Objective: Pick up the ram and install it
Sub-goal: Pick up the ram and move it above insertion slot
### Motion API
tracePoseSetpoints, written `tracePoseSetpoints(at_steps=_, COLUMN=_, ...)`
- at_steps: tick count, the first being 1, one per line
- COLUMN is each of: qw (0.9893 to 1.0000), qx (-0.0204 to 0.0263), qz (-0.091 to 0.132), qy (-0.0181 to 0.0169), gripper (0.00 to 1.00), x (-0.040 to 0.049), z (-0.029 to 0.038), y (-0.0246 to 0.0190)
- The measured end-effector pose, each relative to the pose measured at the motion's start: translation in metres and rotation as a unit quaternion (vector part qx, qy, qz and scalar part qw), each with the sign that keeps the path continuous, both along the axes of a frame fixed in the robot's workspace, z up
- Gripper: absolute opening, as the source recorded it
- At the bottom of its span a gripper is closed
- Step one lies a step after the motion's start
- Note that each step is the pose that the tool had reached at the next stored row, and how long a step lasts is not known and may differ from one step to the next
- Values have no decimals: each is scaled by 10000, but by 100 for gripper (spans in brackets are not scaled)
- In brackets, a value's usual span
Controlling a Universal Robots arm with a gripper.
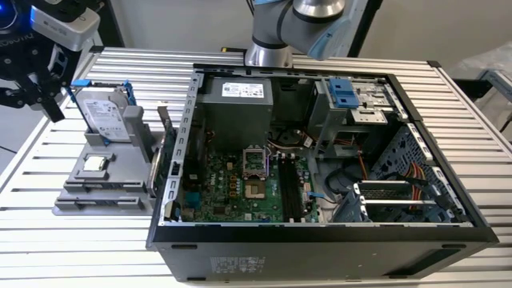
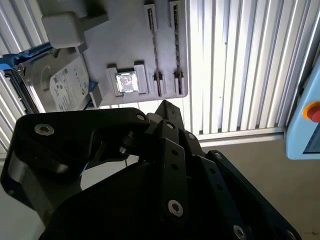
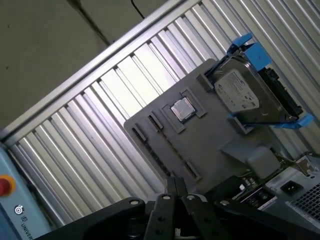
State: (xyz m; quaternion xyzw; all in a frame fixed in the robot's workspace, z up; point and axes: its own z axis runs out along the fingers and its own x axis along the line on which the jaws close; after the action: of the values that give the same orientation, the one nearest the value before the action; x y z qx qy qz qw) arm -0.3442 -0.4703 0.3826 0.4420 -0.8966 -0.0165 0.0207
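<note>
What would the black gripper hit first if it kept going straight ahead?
Probably the grey plastic holder plate, near its narrow slots; depth is unclear, so perhaps the ribbed metal table.

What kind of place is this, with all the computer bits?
Probably a robot lab or workshop. A robot arm rises at a ribbed metal table, an opened computer case lies on it, and a hard drive stands in a grey holder beside it.
</note>
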Motion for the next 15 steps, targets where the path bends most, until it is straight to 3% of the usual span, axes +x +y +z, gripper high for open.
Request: tracePoseSetpoints(at_steps=15, qw=9989, qx=0, qz=461, qy=0, gripper=0, x=0, z=0, y=0)
